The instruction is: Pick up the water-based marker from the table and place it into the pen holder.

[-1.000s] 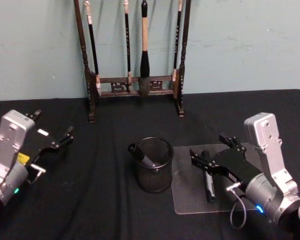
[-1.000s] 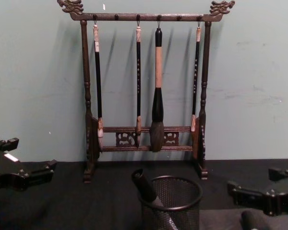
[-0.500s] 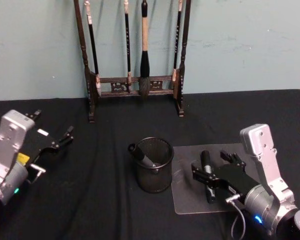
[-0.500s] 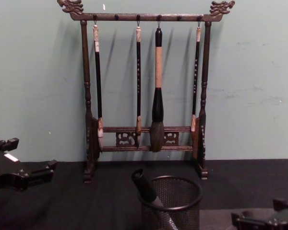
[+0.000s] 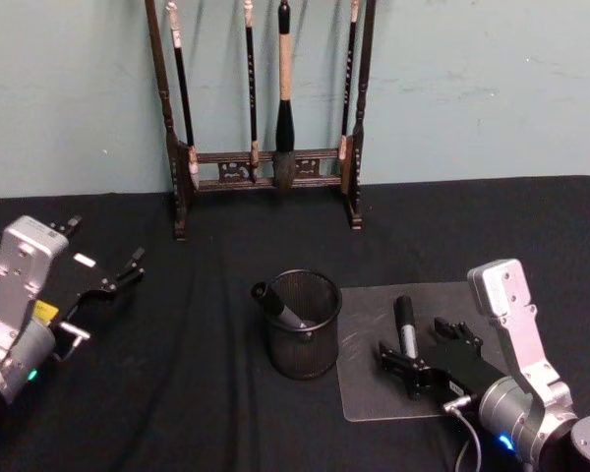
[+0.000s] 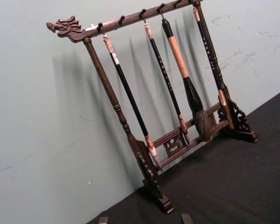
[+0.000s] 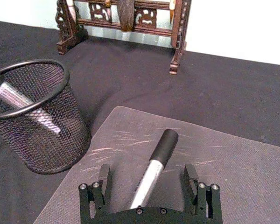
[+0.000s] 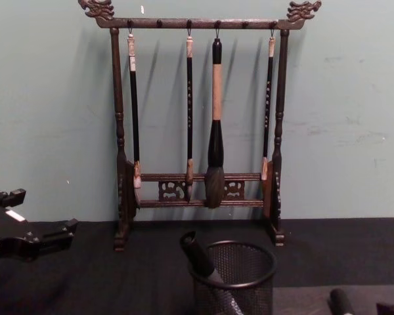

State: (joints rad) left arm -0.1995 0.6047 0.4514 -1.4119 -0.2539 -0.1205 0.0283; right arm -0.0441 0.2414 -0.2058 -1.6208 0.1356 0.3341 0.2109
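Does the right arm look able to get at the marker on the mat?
Probably yes. The right gripper is open with a finger on each side of the marker, which lies flat on the clear mat; nothing sits between them, and the pen holder stands apart.

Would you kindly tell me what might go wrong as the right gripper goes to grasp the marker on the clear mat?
The right gripper stands open astride the marker toward its near end, so an off-centre grip may let it tilt or roll on the clear mat. The pen holder already has another marker leaning across it, which may block the drop. The left gripper is parked at the left.
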